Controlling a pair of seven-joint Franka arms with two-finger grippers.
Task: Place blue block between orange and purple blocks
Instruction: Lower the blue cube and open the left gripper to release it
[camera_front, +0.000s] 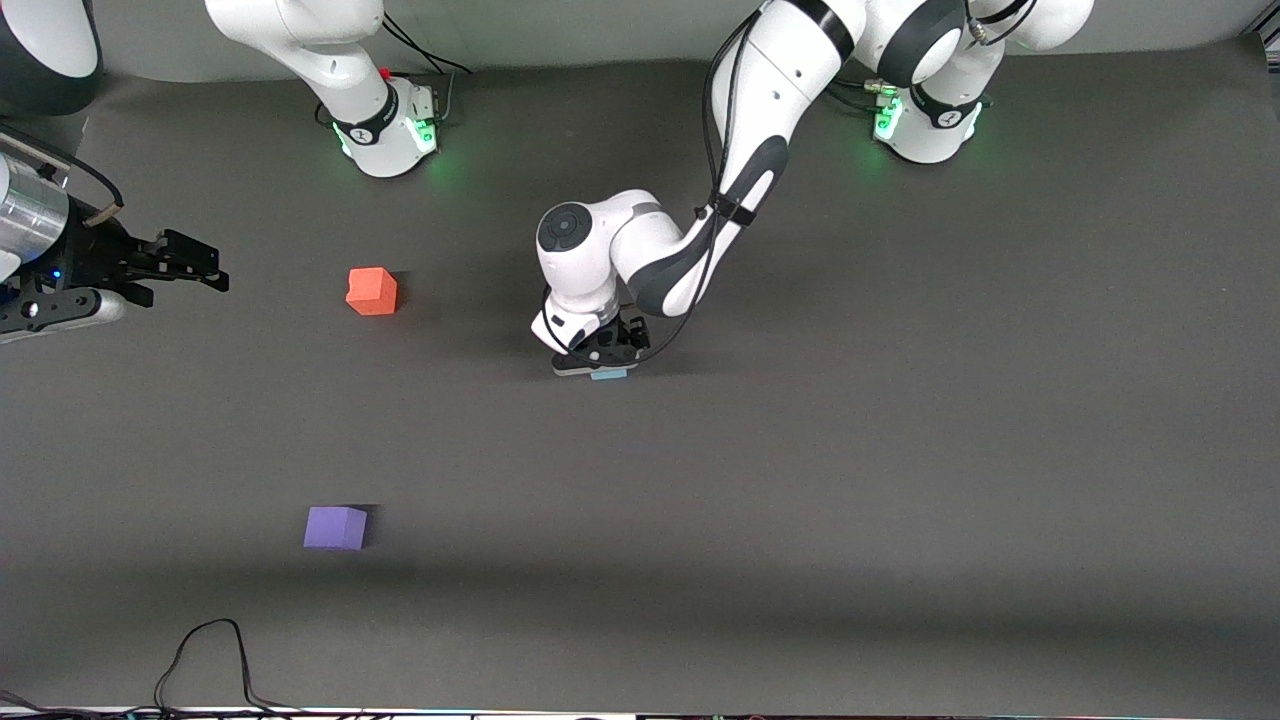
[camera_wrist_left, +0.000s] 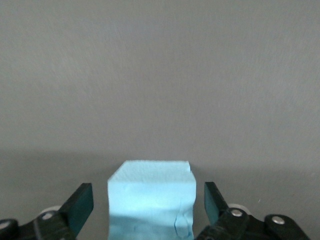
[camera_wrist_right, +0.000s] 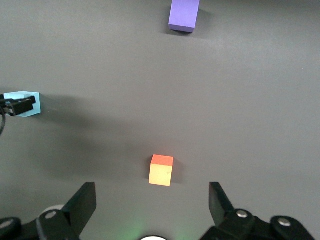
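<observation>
The blue block (camera_front: 608, 375) sits on the dark mat near the middle of the table, mostly hidden under my left gripper (camera_front: 604, 356). In the left wrist view the block (camera_wrist_left: 150, 200) stands between the open fingers (camera_wrist_left: 80, 202), with a small gap on each side. The orange block (camera_front: 372, 291) lies toward the right arm's end. The purple block (camera_front: 335, 527) lies nearer the front camera than the orange one. My right gripper (camera_front: 196, 266) is open and empty, up in the air at the right arm's end. Its wrist view shows the orange block (camera_wrist_right: 161, 170), the purple block (camera_wrist_right: 183, 15) and the blue block (camera_wrist_right: 25, 104).
A black cable (camera_front: 210, 640) loops on the table's edge nearest the front camera. The grey mat (camera_front: 900, 450) covers the table. Both arm bases (camera_front: 390, 130) stand along the edge farthest from that camera.
</observation>
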